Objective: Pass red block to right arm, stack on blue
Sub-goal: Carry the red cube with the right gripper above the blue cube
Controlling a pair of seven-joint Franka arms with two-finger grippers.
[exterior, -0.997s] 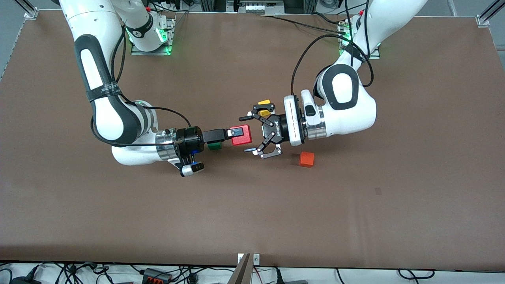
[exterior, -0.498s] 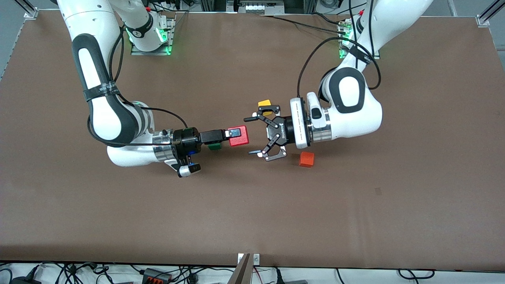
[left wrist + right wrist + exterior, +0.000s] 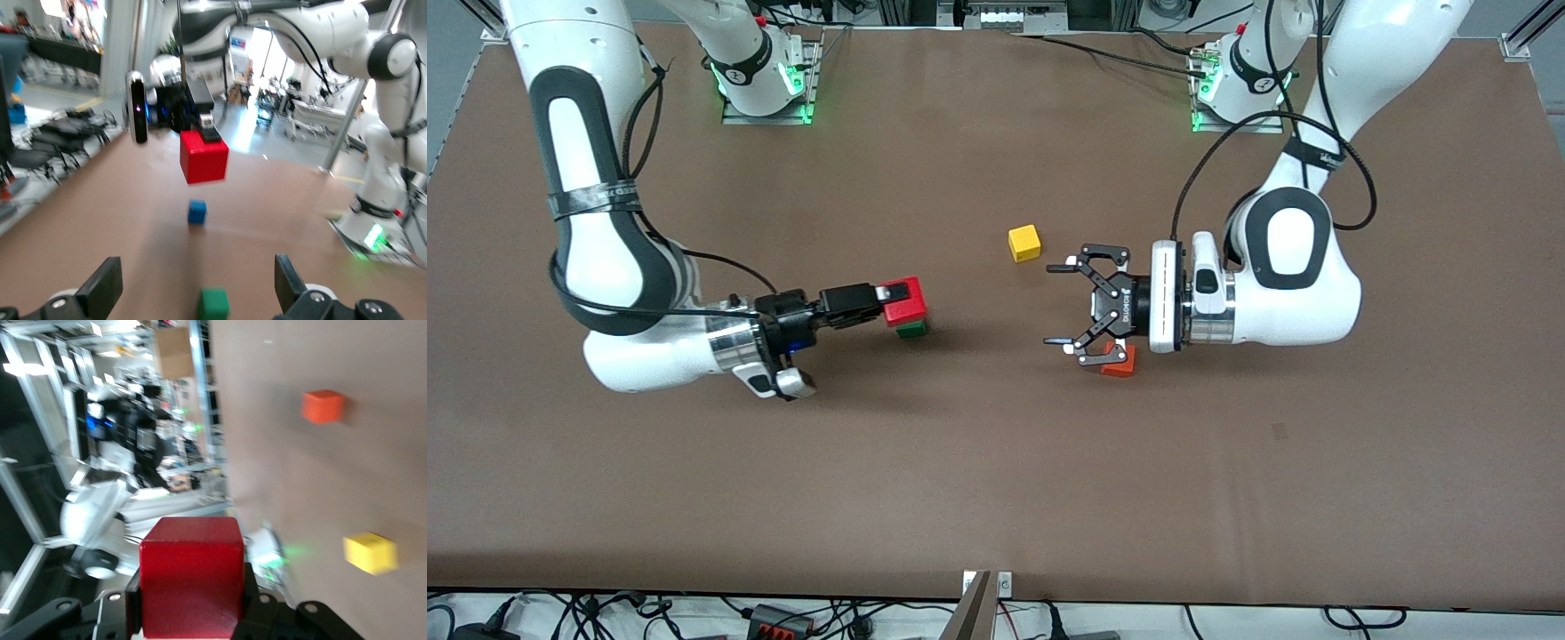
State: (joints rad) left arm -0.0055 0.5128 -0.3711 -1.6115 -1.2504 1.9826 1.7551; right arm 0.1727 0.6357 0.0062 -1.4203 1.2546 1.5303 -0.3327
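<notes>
The right tool [image 3: 889,298] is clamped on the red block [image 3: 904,300], carrying it in the air directly over the green cube [image 3: 912,329], which sits on the brown worktop [image 3: 996,462] toward the right arm's end. In the right wrist view the red block [image 3: 191,585] fills the space between the fingers. The left wrist view shows the red block [image 3: 203,156] up in the air, with the blue cube [image 3: 196,211] on the worktop below it and the green cube [image 3: 213,303] closer to that camera. In the front view the blue cube is hidden.

The left tool [image 3: 1060,304] has its fingers spread wide and holds nothing; it hangs sideways over the middle of the worktop, well apart from the red block. Its lower linkage overlaps the orange cube [image 3: 1122,360] in the front view. The yellow cube [image 3: 1024,242] lies alone, farther from the front camera than the orange one. Open worktop separates the two tools.
</notes>
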